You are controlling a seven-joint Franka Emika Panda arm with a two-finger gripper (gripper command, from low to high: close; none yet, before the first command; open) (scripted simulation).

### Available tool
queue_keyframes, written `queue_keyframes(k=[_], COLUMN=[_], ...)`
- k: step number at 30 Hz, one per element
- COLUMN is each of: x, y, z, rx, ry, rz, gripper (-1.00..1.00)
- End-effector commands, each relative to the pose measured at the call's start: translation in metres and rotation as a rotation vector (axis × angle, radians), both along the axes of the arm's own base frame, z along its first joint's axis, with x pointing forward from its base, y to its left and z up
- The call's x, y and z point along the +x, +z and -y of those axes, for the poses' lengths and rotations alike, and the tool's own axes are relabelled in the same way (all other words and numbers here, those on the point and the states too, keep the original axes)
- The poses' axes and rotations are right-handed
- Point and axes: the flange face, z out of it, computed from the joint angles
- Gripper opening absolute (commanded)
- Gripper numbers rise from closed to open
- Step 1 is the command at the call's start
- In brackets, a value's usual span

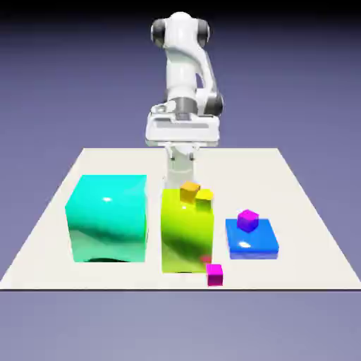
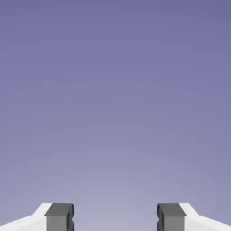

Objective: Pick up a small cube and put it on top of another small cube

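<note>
Counter point(image 1: 310, 211): flat, matte off-white slab, seen from the exterior view.

Nearest the camera, the small cube point(image 1: 214, 275) sits on the counter at its front edge, just off the front right corner of the yellow-green block. Hot-pink magenta, crisp edges, plain faces, tiny against the big blocks.

Next back, two big glossy blocks stand side by side with a narrow gap between them: a cyan block point(image 1: 107, 218) toward the exterior view's left, and a narrower yellow-green block point(image 1: 187, 229), about as tall, in the middle. Both show soft mirror-like highlights. On top of the yellow-green block sit an orange cube point(image 1: 190, 190) and a yellow cube point(image 1: 204, 195), touching.

Toward the exterior view's right lies a low, flat blue slab point(image 1: 252, 241), shiny. The other small cube point(image 1: 247, 220) rests on it, violet sides, magenta top.

Farthest back, the white arm point(image 1: 185, 70), smooth and rounded, folds down behind the blocks.

Hand view: only plain violet backdrop; the claw point(image 2: 115, 217) shows two squared grey fingertips point(image 2: 59, 216) standing wide apart with nothing between them.
</note>
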Motion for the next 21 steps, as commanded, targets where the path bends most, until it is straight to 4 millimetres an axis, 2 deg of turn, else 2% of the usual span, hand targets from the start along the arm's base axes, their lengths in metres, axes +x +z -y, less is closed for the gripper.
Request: queue_keyframes(k=[1, 11, 16, 21], x=[0.002, 0.027, 0.043, 0.061], y=[0.006, 0.047, 0.054, 0.051], z=[-0.001, -0.017, -0.031, -0.045], rx=[-0.047, -0.500, -0.706, -0.888], ry=[0.023, 0.262, 0.398, 0.551], rz=[-0.001, -0.085, -0.173, -0.288], gripper=[0.00, 0.00, 0.00, 0.00])
